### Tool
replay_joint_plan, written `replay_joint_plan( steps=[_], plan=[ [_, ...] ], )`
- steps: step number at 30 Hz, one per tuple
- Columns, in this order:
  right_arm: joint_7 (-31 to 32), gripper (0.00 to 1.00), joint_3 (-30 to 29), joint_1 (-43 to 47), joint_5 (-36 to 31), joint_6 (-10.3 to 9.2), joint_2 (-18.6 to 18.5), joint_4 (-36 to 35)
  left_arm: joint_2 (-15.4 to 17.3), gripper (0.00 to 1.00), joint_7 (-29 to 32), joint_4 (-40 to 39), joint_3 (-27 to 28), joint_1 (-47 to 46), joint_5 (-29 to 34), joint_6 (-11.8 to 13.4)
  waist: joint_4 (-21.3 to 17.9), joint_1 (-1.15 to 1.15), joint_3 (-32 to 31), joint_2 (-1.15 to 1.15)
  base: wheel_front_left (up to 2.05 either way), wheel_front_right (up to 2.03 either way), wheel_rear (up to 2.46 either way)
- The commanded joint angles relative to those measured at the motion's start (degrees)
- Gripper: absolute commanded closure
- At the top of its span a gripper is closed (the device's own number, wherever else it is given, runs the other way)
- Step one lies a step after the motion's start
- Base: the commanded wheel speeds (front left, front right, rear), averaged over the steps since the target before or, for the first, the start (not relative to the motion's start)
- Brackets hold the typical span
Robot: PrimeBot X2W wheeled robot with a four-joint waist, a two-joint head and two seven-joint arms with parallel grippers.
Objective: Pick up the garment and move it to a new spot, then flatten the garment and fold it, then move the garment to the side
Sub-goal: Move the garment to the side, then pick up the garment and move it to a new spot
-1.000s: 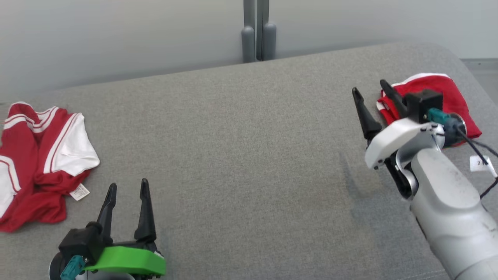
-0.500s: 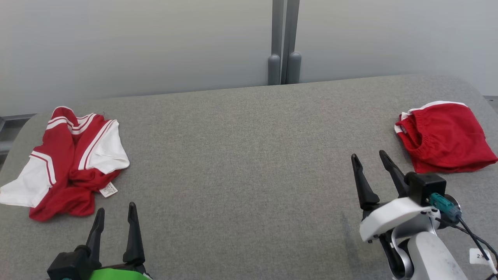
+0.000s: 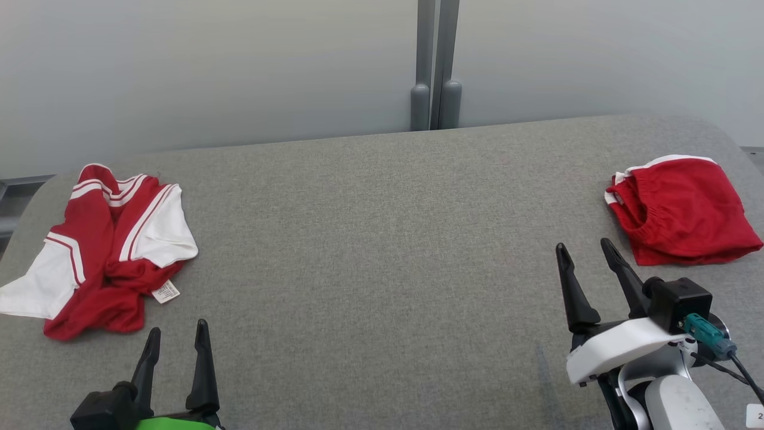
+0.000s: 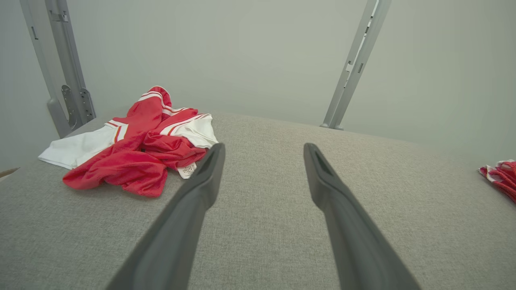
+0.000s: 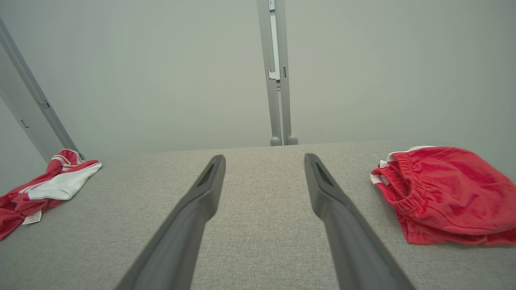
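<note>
A crumpled red and white garment point(image 3: 107, 251) lies at the left end of the grey cloth-covered table point(image 3: 382, 239), with a small white label at its near edge. A folded red garment point(image 3: 680, 209) with an elastic waistband lies at the right end. My left gripper point(image 3: 178, 328) stands open near the front edge, just right of the crumpled garment point(image 4: 137, 157) and apart from it. My right gripper point(image 3: 584, 245) is open, a little in front and left of the folded garment point(image 5: 443, 193), not touching it. Both grippers point(image 4: 264, 147) point(image 5: 264, 158) hold nothing.
A grey double post point(image 3: 434, 89) rises behind the table's far edge against a plain pale wall. The table's corners are rounded. A wide bare stretch of cloth lies between the two garments.
The head camera has tilted up, so the whole picture shifted. My right gripper has drawn back from the folded red garment toward the front edge. Both garments lie unchanged.
</note>
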Motion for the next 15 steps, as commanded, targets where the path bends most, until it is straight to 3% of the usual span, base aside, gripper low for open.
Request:
replay_joint_plan(
  steps=[1, 15],
  plan=[
    [0.11, 0.00, -0.13, 0.40, -0.09, -0.02, -0.07, -0.46, 0.37, 0.00, -0.27, 0.16, 0.22, -0.50, -0.29, -0.27, 0.01, 0.00, 0.04, 0.00, 0.00, 0.00, 0.00],
    [0.25, 0.00, -0.90, 0.58, 0.47, -0.02, -0.05, -0.63, 0.26, 0.00, -0.28, 0.51, 1.77, -1.13, 0.19, -1.30, 0.24, 0.00, 0.25, 0.00, 0.00, 0.00, 0.00]
  ],
)
